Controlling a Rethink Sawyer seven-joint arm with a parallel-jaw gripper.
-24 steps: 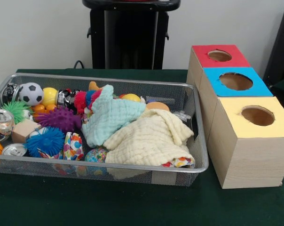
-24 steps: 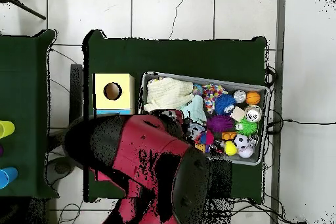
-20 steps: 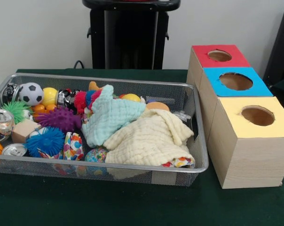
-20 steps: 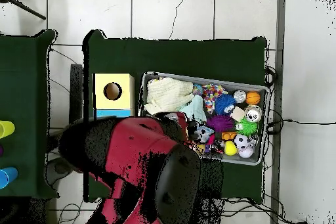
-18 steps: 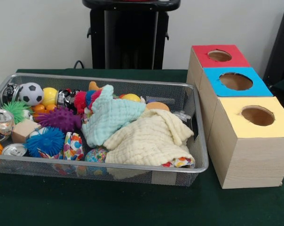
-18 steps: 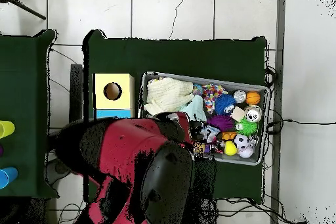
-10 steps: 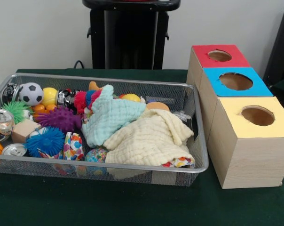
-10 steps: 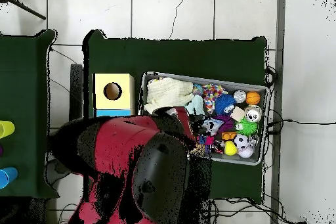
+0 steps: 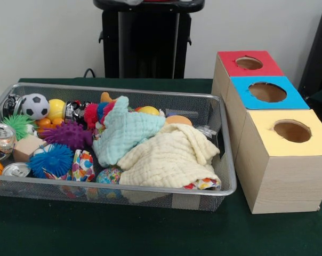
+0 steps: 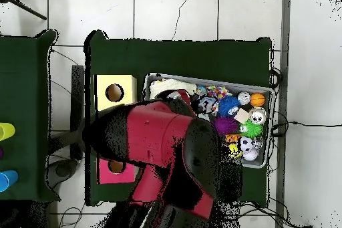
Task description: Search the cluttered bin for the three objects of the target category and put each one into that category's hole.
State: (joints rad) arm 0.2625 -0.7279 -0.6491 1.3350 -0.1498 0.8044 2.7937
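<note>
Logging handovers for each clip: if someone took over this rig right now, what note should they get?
Gripper: hidden beneath the red arm, which hangs above the wire mesh bin; the front view shows nothing reaching into the bin.
Things: the bin is full of toys and cans, with a cream cloth and a light-blue cloth lying over part of them. The red-topped box, blue-topped box and yellow-topped box stand beside it.
Done: no drop is evident.
Left: search the bin and post three objects.

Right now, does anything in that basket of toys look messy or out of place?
Two cloths, a cream one and a pale blue one, lie crumpled over the toys in the mesh bin, hiding some. Nothing has spilled out or looks broken.
</note>
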